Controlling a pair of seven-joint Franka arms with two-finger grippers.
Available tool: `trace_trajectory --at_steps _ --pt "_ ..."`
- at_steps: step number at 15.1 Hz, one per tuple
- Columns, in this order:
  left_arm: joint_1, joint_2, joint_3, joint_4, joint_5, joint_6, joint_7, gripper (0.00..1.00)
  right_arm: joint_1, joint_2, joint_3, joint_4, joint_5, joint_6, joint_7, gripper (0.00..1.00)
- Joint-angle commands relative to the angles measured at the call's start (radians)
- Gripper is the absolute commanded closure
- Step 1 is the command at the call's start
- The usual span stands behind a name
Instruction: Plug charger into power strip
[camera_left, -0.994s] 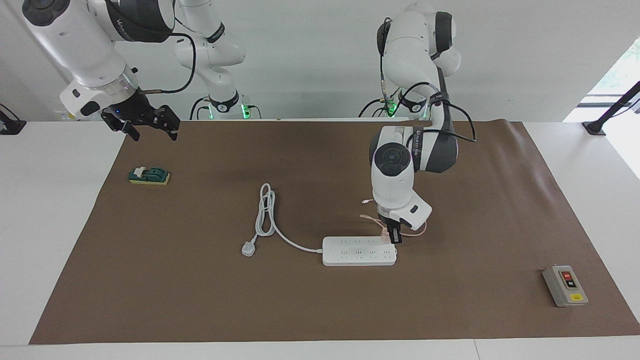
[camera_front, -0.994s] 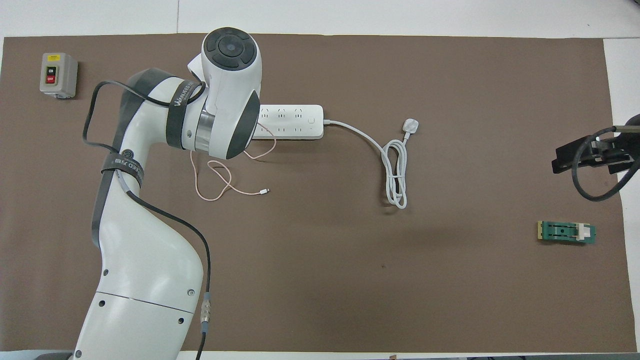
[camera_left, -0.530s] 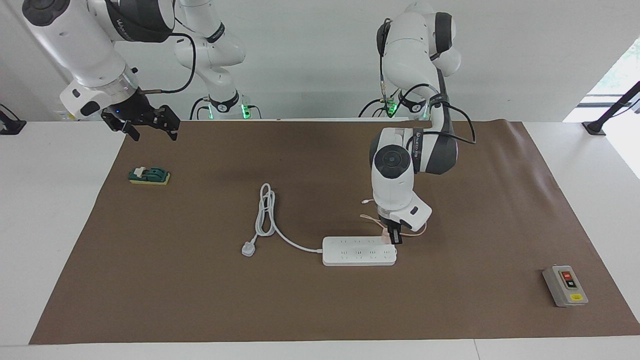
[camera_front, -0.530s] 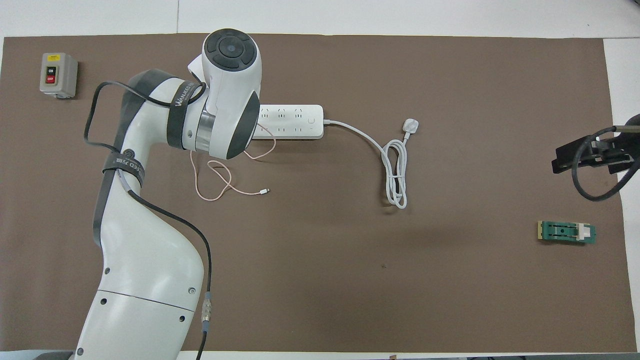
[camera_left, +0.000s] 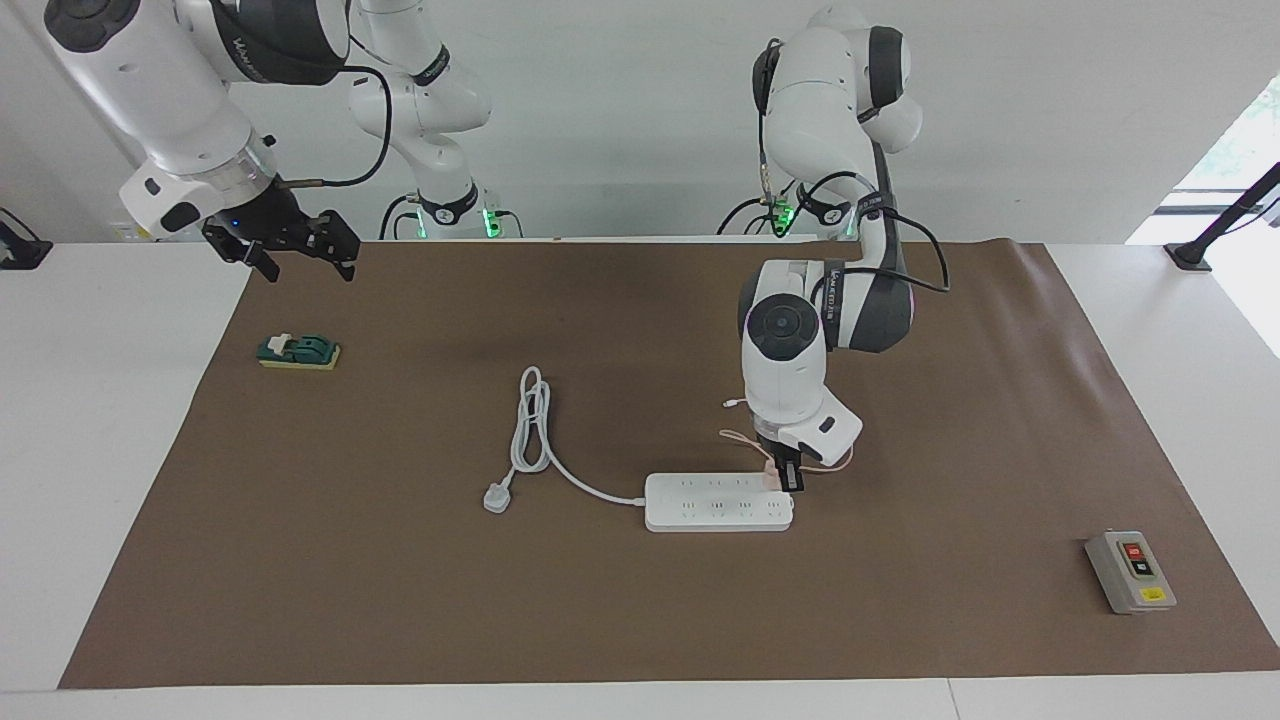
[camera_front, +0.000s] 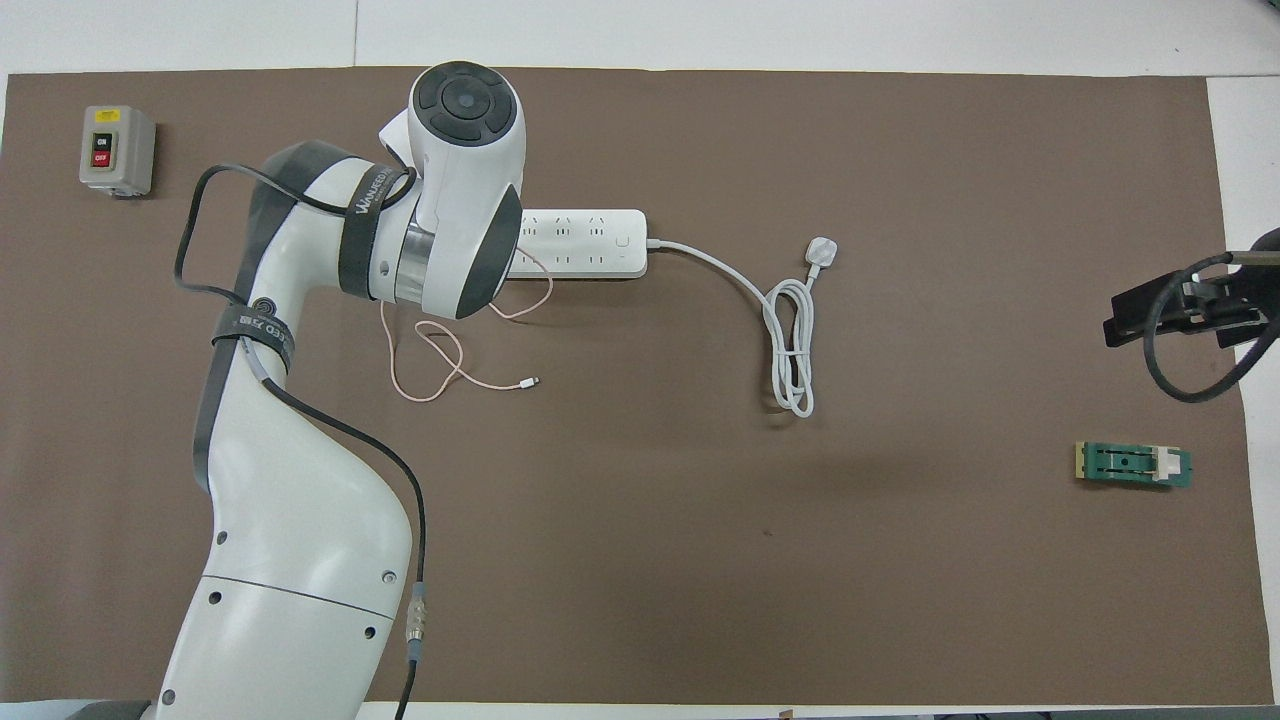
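Note:
The white power strip (camera_left: 718, 502) lies flat on the brown mat, also seen in the overhead view (camera_front: 590, 240). My left gripper (camera_left: 787, 476) points down at the strip's end toward the left arm's end of the table. It is shut on the pale-pink charger (camera_left: 769, 479), which rests at the strip's top surface. The charger's thin pink cable (camera_front: 440, 365) loops on the mat nearer to the robots and ends in a white tip (camera_front: 532, 382). In the overhead view the left wrist hides gripper and charger. My right gripper (camera_left: 300, 250) waits open in the air.
The strip's thick white cord (camera_left: 530, 420) coils toward the right arm's end and ends in a white plug (camera_left: 497, 497). A grey button box (camera_left: 1130, 572) stands at the left arm's end. A small green part (camera_left: 299, 351) lies under the right gripper's area.
The left arm's wrist has shifted slightly over the strip's end; its gripper stays there with the charger. The right arm has not moved.

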Motion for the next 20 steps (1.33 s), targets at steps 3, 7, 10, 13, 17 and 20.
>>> trace_trajectory --at_steps 3,7,10,13,17,20 --pt "-0.012 0.013 -0.006 -0.010 -0.020 0.033 0.034 1.00 -0.007 -0.005 0.005 -0.001 0.005 -0.012 -0.005 0.00" --pt "-0.014 0.011 -0.009 -0.014 -0.021 0.031 0.059 1.00 -0.008 -0.005 0.005 -0.001 0.005 -0.012 -0.005 0.00" --pt "-0.014 0.008 -0.010 -0.025 -0.024 0.031 0.104 1.00 -0.007 -0.005 0.005 -0.001 0.005 -0.012 -0.005 0.00" --pt "-0.012 -0.004 -0.012 -0.045 -0.041 0.031 0.158 1.00 -0.007 -0.005 0.005 -0.001 0.005 -0.012 -0.005 0.00" --pt "-0.012 -0.030 -0.012 -0.088 -0.044 0.060 0.181 1.00 -0.008 -0.005 0.005 -0.001 0.005 -0.012 -0.005 0.00" --pt "-0.006 -0.049 -0.009 -0.110 -0.043 0.074 0.184 1.00 -0.007 -0.005 0.005 -0.001 0.005 -0.012 -0.005 0.00"
